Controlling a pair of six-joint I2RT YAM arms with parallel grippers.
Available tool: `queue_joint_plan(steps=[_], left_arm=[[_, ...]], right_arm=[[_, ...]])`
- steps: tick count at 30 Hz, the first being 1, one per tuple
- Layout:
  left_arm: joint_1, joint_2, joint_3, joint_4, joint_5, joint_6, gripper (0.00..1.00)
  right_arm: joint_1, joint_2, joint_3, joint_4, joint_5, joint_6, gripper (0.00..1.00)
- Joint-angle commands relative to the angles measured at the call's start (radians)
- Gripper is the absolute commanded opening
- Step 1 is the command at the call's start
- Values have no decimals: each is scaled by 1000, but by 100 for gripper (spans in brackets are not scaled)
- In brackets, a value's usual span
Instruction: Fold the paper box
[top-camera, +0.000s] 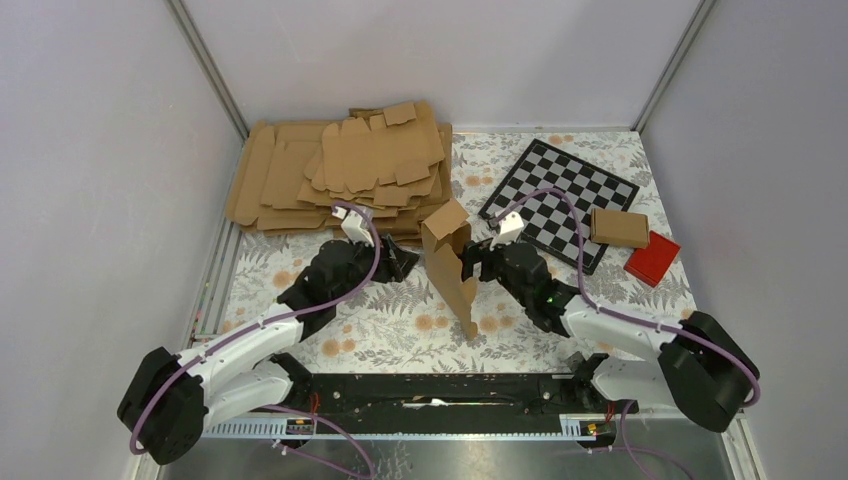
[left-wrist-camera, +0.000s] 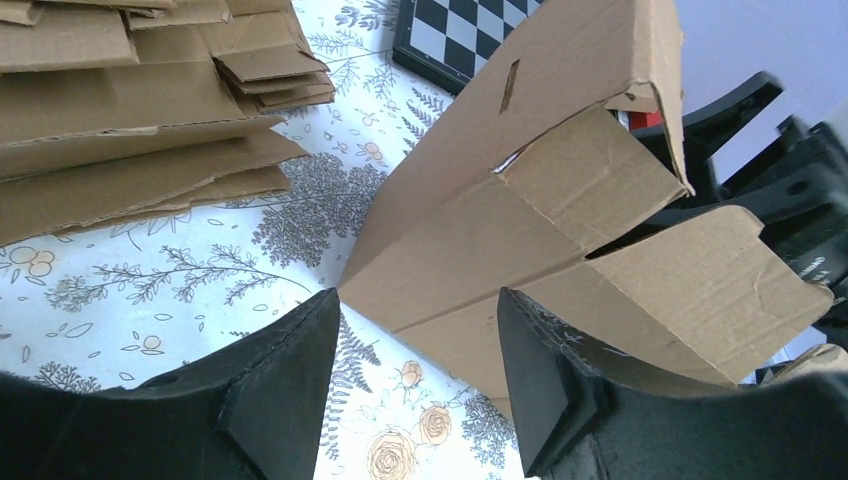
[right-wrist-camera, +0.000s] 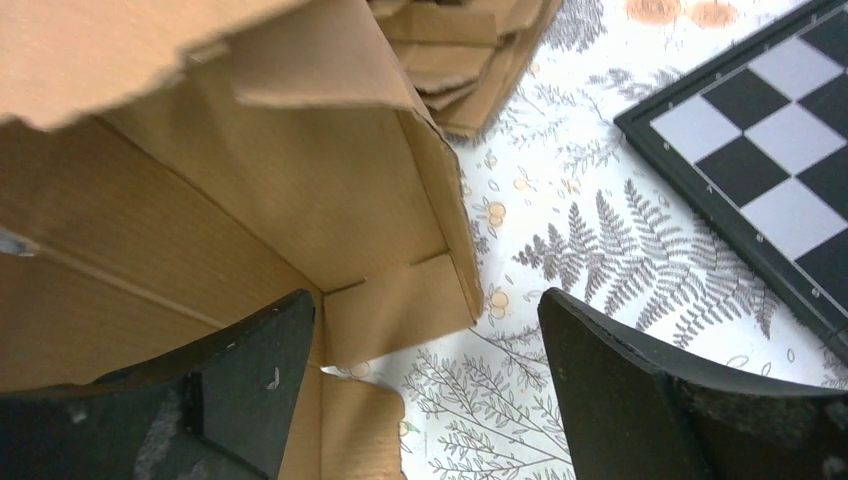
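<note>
Grey walls (top-camera: 90, 150), floral tablecloth (top-camera: 390, 322), paper box (top-camera: 452, 268) standing between left pincer (left-wrist-camera: 415, 300) and right pincer (right-wrist-camera: 425, 297), both gaping

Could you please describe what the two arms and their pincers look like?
The left arm and right arm have white links, black joints and a purple cable looping along each. The left pincer and right pincer have matte black, wedge-shaped fingers.

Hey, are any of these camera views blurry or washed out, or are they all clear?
Top external: evenly lit and sharp, no glare on the paper box. Left wrist: box crisp, background at upper right washed pale. Right wrist: the box flap nearest the lens, top left, is soft; the chessboard is sharp.
</note>
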Motion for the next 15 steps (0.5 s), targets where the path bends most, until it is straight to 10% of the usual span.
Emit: queue_joint_plan(steps=[1, 15], left_arm=[[-9, -26, 53, 12, 42, -10, 63], [-11, -87, 104, -98, 85, 47, 64]], right_arm=[[9, -67, 12, 23, -31, -80, 88], [-8, 110, 173, 27, 11, -283, 79]])
